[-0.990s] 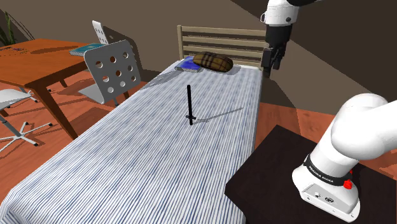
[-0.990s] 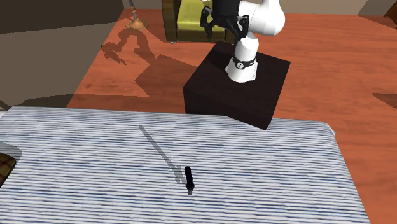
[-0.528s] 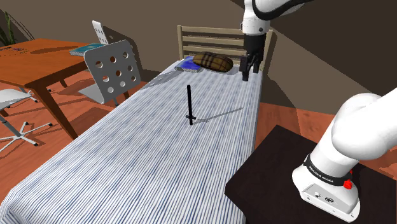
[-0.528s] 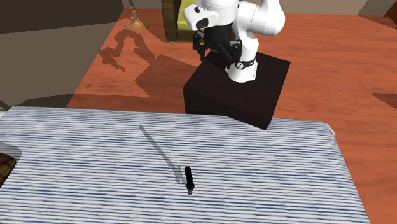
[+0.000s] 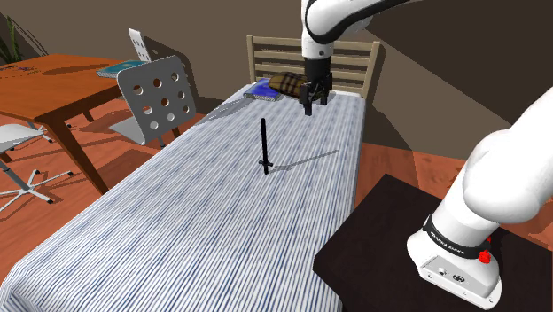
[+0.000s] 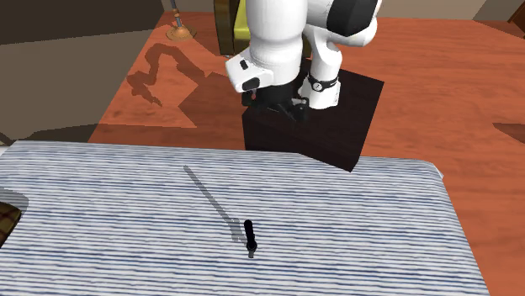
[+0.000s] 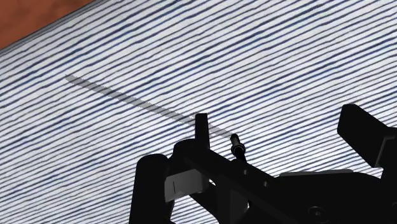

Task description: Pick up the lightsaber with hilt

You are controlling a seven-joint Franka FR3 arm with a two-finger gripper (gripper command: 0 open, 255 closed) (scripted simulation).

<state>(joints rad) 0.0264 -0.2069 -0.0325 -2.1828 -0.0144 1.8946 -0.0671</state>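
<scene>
Striped sheets cover the bed (image 5: pixel 177 230), with a slatted headboard (image 5: pixel 275 53) and a plaid pillow (image 5: pixel 297 86) at its far end. On the middle of the bed stands the lightsaber (image 5: pixel 264 146), a thin black rod. Its long axis is upright, with the cross-piece low near the sheet.

The claw (image 5: pixel 309 105) hangs in the air on the robot's side of the lightsaber with its 2 fingers apart, holding nothing. In the shoulder view the lightsaber lies to the claw's left and lower. In the wrist view it shows end-on (image 7: pixel 236 147), just ahead of the fingers.

I judge the next move is to travel left, then come down over the top end.
</scene>
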